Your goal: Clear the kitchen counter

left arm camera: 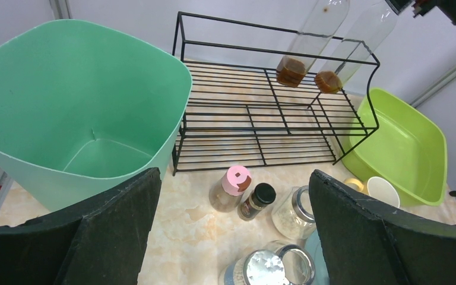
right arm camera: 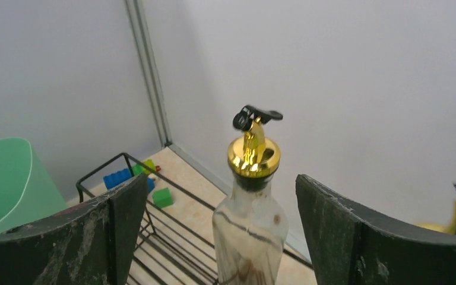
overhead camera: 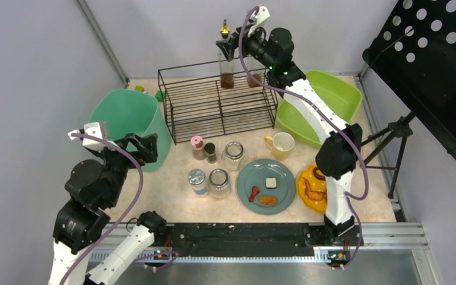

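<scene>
Bottle (overhead camera: 227, 68) on the rack (overhead camera: 202, 113) at twelve o'clock, my right gripper (right arm camera: 219, 190) spread open around it; next, I'd back off for the jars (overhead camera: 233, 154).

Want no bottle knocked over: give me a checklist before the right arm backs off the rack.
1. Right gripper open: ok, jaws stand clear of the bottle on both sides.
2. Bottle upright on the wire rack: ok.
3. Gap to the second bottle alongside: cannot tell.
4. Left gripper open, empty: ok.
5. Kitchen counter cleared: not ok, jars, mug and plates on it.
</scene>
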